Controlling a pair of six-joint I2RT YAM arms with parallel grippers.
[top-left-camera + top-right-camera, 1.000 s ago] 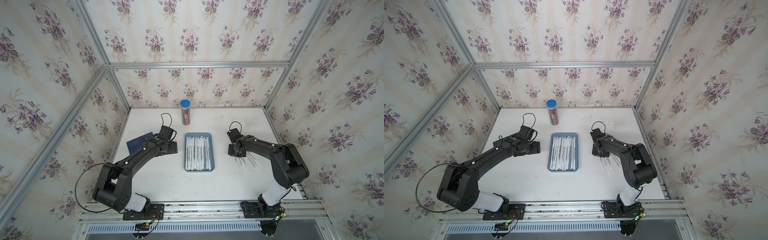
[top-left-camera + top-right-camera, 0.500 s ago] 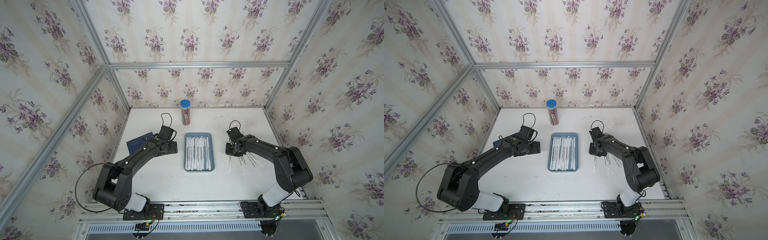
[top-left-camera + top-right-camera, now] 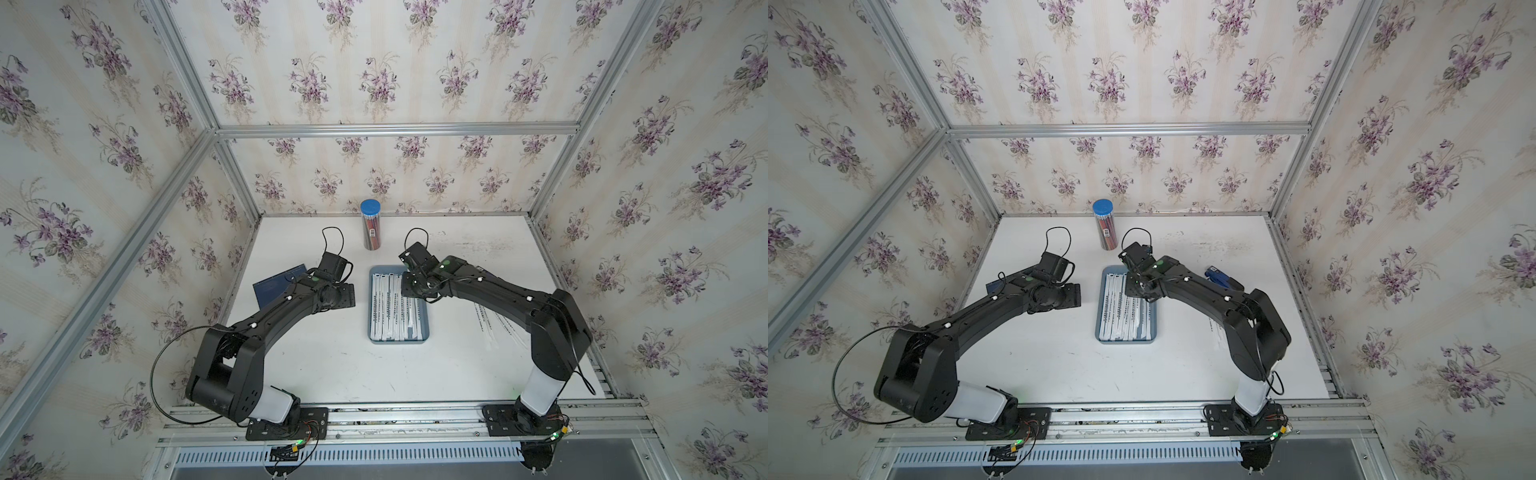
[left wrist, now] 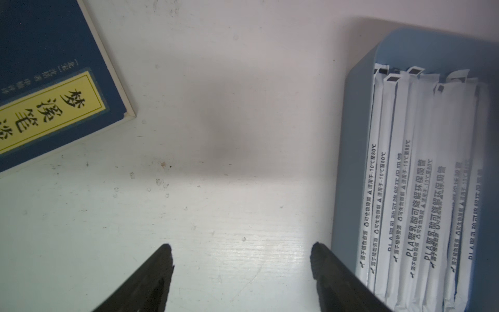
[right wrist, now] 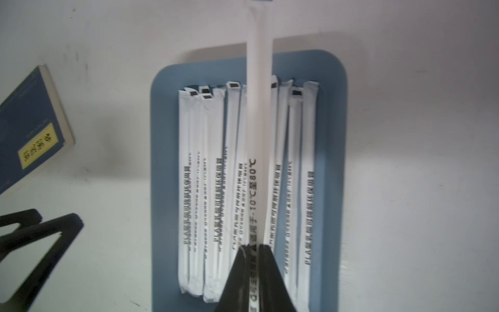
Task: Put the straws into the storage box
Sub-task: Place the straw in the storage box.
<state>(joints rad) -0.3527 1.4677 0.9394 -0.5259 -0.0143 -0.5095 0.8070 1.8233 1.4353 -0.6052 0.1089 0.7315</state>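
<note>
- Storage box, blue-grey, mid-desk: about ten wrapped straws lying lengthwise, side by side.
- Clear tube, blue lid: red pencils; upright at the desk's back.
- Right tool: pinched narrow on a single straw, above the box, lengthwise.
- Left tool: wide, empty, over bare desk just beside the box.
- Loose straws: on the desk, partly hidden under the right arm; count unclear.

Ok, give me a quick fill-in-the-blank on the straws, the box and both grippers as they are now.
The right gripper is shut on one ___ above the storage box.
The left gripper, over the table beside the box, is ___ and holds nothing.
The loose straws on the table lie on the robot's ___ side of the box.
The tube of red pencils has a ___ cap.
Missing words: straw; open; right; blue.
</note>
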